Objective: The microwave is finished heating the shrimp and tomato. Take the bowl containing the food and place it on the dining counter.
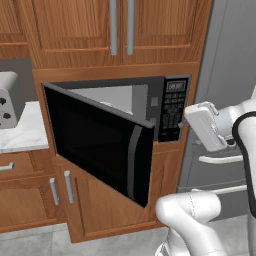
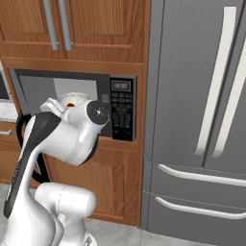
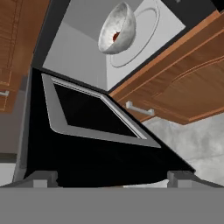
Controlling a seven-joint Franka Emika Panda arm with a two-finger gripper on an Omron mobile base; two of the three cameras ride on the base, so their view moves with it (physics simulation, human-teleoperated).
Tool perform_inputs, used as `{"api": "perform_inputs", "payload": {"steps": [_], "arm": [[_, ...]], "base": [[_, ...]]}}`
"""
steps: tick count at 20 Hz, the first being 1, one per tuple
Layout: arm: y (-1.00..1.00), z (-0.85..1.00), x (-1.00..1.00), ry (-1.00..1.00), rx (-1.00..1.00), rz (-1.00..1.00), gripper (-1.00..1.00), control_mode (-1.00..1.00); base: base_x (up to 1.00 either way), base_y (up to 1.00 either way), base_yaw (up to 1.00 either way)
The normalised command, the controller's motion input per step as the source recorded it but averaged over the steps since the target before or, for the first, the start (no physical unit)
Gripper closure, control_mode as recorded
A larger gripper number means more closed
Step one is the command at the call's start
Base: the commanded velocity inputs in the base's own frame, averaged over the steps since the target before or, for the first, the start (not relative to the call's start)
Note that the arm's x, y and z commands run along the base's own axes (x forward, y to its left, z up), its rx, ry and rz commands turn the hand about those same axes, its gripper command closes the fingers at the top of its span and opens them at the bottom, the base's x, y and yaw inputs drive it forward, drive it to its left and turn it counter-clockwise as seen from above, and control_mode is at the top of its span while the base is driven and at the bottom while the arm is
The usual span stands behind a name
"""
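Observation:
The microwave (image 1: 172,107) stands with its black-glass door (image 1: 100,145) swung wide to the left. Inside, the white-grey marbled bowl (image 3: 116,30) sits on the round turntable (image 3: 146,30), with a red bit of tomato (image 3: 115,36) in it. The shrimp I cannot make out. In the right base view the bowl's rim (image 2: 72,99) peeks over my arm. My gripper (image 3: 112,180) is open and holds nothing. It hangs outside the oven, in front of the open door (image 3: 87,113) and well short of the bowl. My white hand (image 1: 204,125) hovers beside the button panel. The dining counter is out of view.
A grey fridge (image 2: 202,120) stands right of the microwave. A silver toaster oven (image 1: 9,100) sits on a small marble top (image 1: 27,132) to the left. Wood cabinets (image 1: 115,30) are above, and more with bar handles (image 1: 70,187) below. The open door juts into the space in front.

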Motion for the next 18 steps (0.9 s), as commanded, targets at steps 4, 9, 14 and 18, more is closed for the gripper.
{"api": "perform_inputs", "payload": {"steps": [4, 9, 14, 18], "arm": [[0.76, 0.0, 0.03, 0.0, 0.03, 0.12, -1.0, -1.0], [0.76, 0.0, 0.11, 0.0, 0.04, 0.13, -1.0, -1.0], [0.69, 0.0, 0.03, 0.0, 0.04, 0.19, -1.0, -1.0], [0.52, 0.0, 0.01, 0.0, 0.02, 0.21, -1.0, -1.0]], "base": [[0.0, 0.0, 0.0], [0.0, 0.0, 0.0], [0.0, 0.0, 0.0], [0.0, 0.0, 0.0]]}}
